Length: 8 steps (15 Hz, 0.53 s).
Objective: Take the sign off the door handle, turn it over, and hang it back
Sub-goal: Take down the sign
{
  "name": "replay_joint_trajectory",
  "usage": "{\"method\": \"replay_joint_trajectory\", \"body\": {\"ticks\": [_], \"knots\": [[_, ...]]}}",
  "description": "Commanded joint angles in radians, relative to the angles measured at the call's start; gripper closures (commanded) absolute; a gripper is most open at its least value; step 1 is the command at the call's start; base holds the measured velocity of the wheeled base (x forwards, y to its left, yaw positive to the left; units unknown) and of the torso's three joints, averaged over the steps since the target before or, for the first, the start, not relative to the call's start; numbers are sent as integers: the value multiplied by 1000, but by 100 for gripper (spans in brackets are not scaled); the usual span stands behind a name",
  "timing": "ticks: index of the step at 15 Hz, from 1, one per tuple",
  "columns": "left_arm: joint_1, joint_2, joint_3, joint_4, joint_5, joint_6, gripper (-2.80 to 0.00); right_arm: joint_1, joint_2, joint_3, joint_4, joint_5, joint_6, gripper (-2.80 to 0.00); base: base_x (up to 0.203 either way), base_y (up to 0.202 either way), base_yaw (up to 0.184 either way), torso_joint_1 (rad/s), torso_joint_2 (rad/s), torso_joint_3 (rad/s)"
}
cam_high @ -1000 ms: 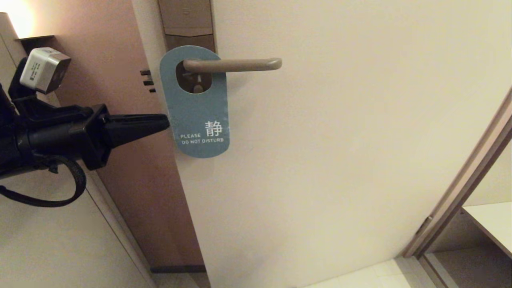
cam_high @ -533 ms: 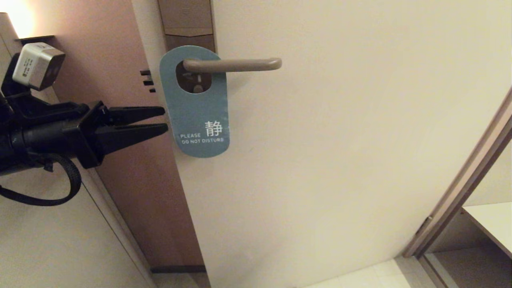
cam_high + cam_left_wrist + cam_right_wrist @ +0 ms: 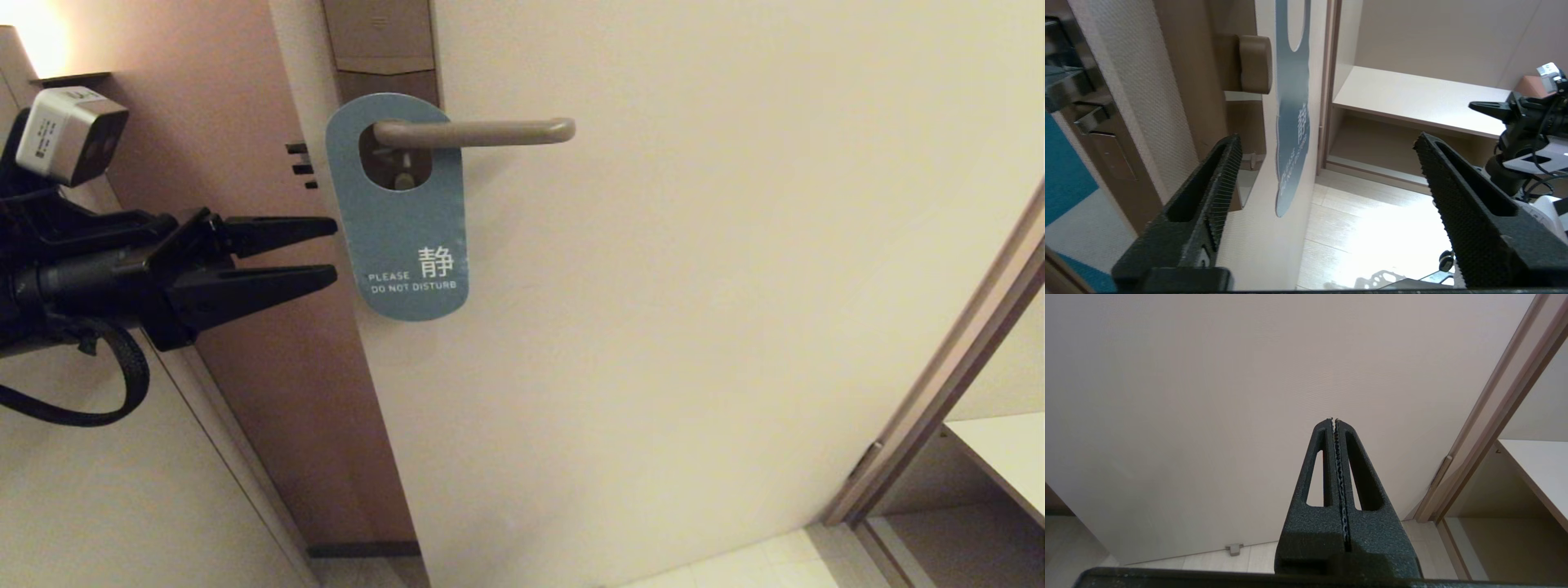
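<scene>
Sign (image 3: 397,220) hangs on handle (image 3: 478,131) by its hole, flat vs door (image 3: 694,286), w/ handle's free end sticking out to the right. Left gripper (image 3: 335,251) sits level just left of sign's lower half, at door's edge, not touching it. Right gripper (image 3: 1335,420) is low, well apart from sign, pointing at bare door.

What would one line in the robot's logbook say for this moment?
sign: hangs on door handle, teal side out | left gripper: open, beside sign's edge, not touching | right gripper: shut, idle, facing the door
</scene>
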<state>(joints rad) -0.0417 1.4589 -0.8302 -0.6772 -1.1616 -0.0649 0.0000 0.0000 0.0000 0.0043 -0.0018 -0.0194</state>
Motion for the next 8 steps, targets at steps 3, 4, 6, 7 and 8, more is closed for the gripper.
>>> {"method": "replay_joint_trajectory", "body": {"ticks": [3, 4, 6, 7, 8], "knots": [[-3, 0, 0, -4, -36, -1, -280, 0, 0, 0, 0, 0, -1, 0, 0, 0, 0, 0, 0, 0], [-3, 1, 0, -4, -36, -1, -280, 1, 0, 0, 0, 0, -1, 0, 0, 0, 0, 0, 0, 0], [-4, 3, 0, -4, -38, -1, -280, 0, 0, 0, 0, 0, -1, 0, 0, 0, 0, 0, 0, 0], [-4, 4, 0, -4, -38, -2, -280, 0, 0, 0, 0, 0, -1, 0, 0, 0, 0, 0, 0, 0], [-4, 6, -1, -4, -38, -3, -280, 0, 0, 0, 0, 0, -1, 0, 0, 0, 0, 0, 0, 0]]}}
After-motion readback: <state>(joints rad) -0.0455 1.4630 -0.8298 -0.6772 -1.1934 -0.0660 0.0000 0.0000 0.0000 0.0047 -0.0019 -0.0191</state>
